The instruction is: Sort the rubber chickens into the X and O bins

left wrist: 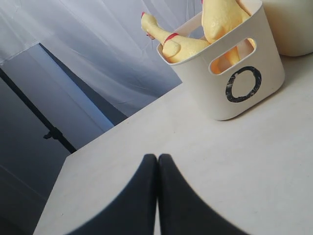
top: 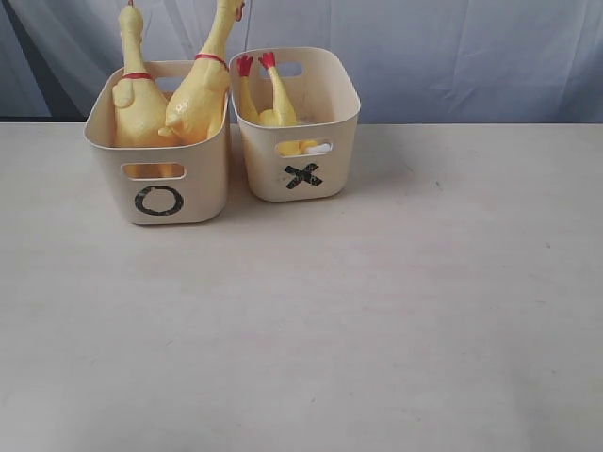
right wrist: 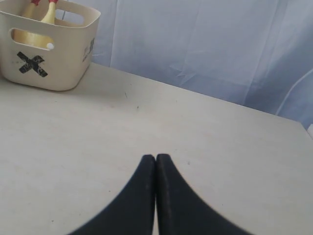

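**Three chickens, two bins**

Closest to us, our left gripper [left wrist: 157,161] is squeezed tight and has nothing in it. Our right gripper [right wrist: 155,159] is the same. In front lies the pale table [top: 377,330], with lots of open room. Farther back, near the table's back edge, two bins stand almost touching. The O bin [top: 203,193] shows a black O [top: 157,201] and holds a chicken [top: 139,113] and a second chicken [top: 200,99], necks up. The X bin [top: 334,165] shows a black X [top: 302,175] and holds a third chicken [top: 276,102], red feet up. Behind hangs a curtain [top: 452,56].
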You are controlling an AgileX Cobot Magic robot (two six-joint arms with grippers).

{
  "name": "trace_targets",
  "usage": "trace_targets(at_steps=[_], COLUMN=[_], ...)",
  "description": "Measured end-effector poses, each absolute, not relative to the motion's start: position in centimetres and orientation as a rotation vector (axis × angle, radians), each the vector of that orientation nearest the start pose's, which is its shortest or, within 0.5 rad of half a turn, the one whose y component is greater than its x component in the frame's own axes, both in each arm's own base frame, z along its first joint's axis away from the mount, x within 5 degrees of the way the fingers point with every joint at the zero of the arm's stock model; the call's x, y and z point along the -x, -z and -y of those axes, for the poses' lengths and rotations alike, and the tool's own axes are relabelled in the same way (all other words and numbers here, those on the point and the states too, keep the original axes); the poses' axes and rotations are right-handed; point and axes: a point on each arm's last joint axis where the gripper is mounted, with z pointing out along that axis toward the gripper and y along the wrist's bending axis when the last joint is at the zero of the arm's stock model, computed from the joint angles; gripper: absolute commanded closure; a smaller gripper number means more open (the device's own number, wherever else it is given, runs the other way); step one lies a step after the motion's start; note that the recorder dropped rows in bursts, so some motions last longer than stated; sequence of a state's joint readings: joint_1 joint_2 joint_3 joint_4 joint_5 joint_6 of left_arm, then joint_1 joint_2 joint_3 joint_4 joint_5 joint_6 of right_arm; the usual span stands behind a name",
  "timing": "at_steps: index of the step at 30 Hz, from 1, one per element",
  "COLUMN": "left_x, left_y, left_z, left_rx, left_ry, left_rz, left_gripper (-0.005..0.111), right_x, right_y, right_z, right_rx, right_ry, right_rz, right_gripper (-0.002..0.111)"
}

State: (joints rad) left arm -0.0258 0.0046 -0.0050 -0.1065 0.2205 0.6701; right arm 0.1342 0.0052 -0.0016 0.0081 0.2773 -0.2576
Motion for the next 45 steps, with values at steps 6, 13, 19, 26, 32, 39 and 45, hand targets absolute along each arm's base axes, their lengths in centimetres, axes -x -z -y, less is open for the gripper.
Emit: trace_targets(at_steps=[6,13,19,26,32,39,45], left_x=[-5.6,-5.6,-5.6,-5.6,-5.6,-5.6,-5.6], left_y=[-20.1,-20.1,-19.5,-19.4,-19.4,-19.4,-19.4], left_z=[0.3,0.4,0.6,0.6,0.6,0.6,0.6], left_rx=[-0.335,-0.006,0.009,0.01,0.01,0.01,0.01], left_ry=[-0.247,0.082,0.115,0.118,0.118,0.118,0.118], left_rz=[-1.599,-1.63,-1.698,-1.704,-1.704,-1.704,-1.704], left_gripper=[0.107,0.107,0.107,0.107,0.107,0.107,0.107], right_x=[-5.5,-5.4,-5.4,-5.4,-5.3,-5.3,-5.3], right_y=[-18.8,-18.8,-18.6,-18.6,-18.5,-18.4,-18.4], right_z=[-0.8,-0.9,-1.0,-1.0,-1.0,-1.0,-1.1], right_rx=[0.338,0.3,0.266,0.066,0.148,0.184,0.181], right_ry=[0.082,0.027,-0.024,-0.189,-0.123,-0.099,-0.105], right_rz=[-1.732,-1.738,-1.769,-1.798,-1.798,-1.804,-1.805], right_gripper=[0.108,0.108,0.108,0.108,0.108,0.108,0.108])
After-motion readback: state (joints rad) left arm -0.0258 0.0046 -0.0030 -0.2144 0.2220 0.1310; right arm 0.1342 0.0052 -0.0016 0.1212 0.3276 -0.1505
